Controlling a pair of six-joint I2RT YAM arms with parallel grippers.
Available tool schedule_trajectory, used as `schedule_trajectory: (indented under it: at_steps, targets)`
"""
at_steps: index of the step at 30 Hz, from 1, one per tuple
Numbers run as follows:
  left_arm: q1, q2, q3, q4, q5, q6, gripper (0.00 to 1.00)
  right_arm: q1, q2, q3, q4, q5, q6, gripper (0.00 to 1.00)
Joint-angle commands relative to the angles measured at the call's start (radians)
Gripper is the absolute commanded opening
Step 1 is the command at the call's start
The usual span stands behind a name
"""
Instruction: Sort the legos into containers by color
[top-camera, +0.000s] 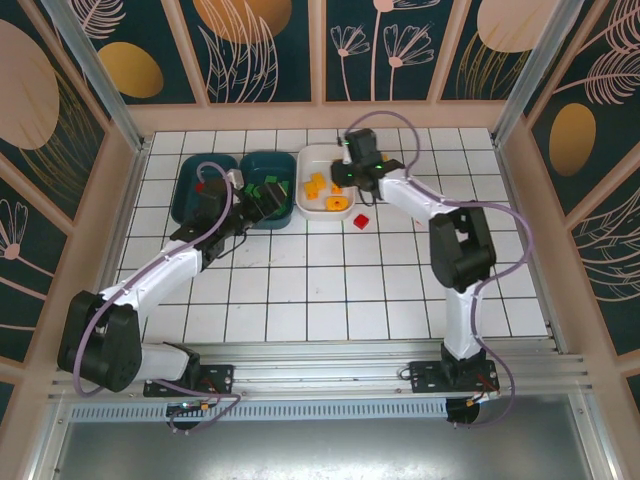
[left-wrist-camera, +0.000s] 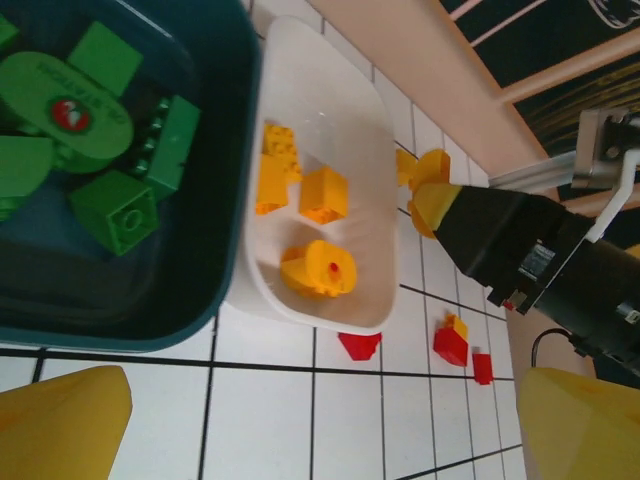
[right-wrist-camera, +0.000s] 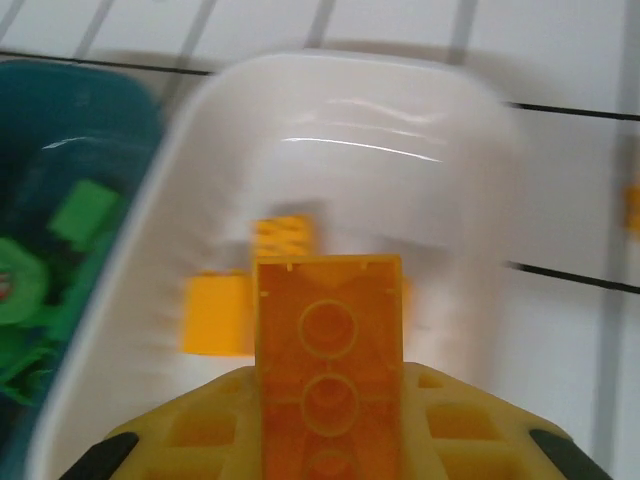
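My right gripper (right-wrist-camera: 330, 445) is shut on an orange brick (right-wrist-camera: 330, 340) and holds it over the white tray (right-wrist-camera: 350, 120), where other orange legos (right-wrist-camera: 215, 315) lie. In the top view the right gripper (top-camera: 345, 176) hangs over the white tray (top-camera: 306, 156). My left gripper (left-wrist-camera: 320, 445) is open with nothing between its fingers, over the teal tray (left-wrist-camera: 100, 305) of green legos (left-wrist-camera: 115, 210). Four orange legos (left-wrist-camera: 320, 268) sit in the white tray (left-wrist-camera: 330, 80). Red legos (left-wrist-camera: 359, 345) lie on the tiles just outside it.
A second teal tray (top-camera: 190, 200) stands at the far left, partly under my left arm, with a red piece (top-camera: 200, 187) in it. One red lego (top-camera: 361, 220) lies right of the white tray. Wooden walls enclose the tiled floor.
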Motion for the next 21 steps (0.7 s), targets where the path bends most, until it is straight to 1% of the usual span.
schedule_trajectory:
  at_steps: [1,2,4,6,7,9,11,13,16,21]
  targets:
    - [-0.004,-0.01,-0.029,-0.028,0.014,-0.004,0.99,0.001,0.109,0.111,-0.078,-0.001,0.017,0.33]
    - [-0.004,-0.014,-0.036,-0.024,0.019,-0.004,0.98,0.005,0.12,0.134,-0.092,-0.001,0.017,0.42]
    - [-0.004,-0.028,-0.055,-0.008,0.037,0.003,0.99,0.012,0.109,0.146,-0.093,0.019,0.027,0.55]
    - [-0.004,-0.042,-0.065,0.003,0.055,0.017,0.99,0.009,0.061,0.111,-0.074,0.058,0.036,0.64]
    - [-0.004,-0.048,-0.066,0.009,0.068,0.028,0.99,0.005,0.023,0.073,-0.058,0.074,0.039,0.66]
    - [-0.004,-0.058,-0.07,0.014,0.082,0.044,0.98,-0.006,-0.056,-0.016,-0.029,0.112,0.048,0.67]
    - [-0.004,-0.066,-0.078,0.032,0.101,0.055,0.99,-0.026,-0.14,-0.135,0.003,0.124,0.052,0.67]
    - [-0.004,-0.068,-0.089,0.058,0.13,0.059,0.99,-0.053,-0.217,-0.265,0.024,0.089,0.028,0.67]
    - [-0.006,-0.065,-0.108,0.108,0.179,0.069,0.99,-0.062,-0.295,-0.423,0.026,0.057,-0.035,0.67]
    - [-0.004,-0.046,-0.115,0.163,0.238,0.085,0.98,-0.06,-0.329,-0.575,0.05,-0.029,-0.084,0.67]
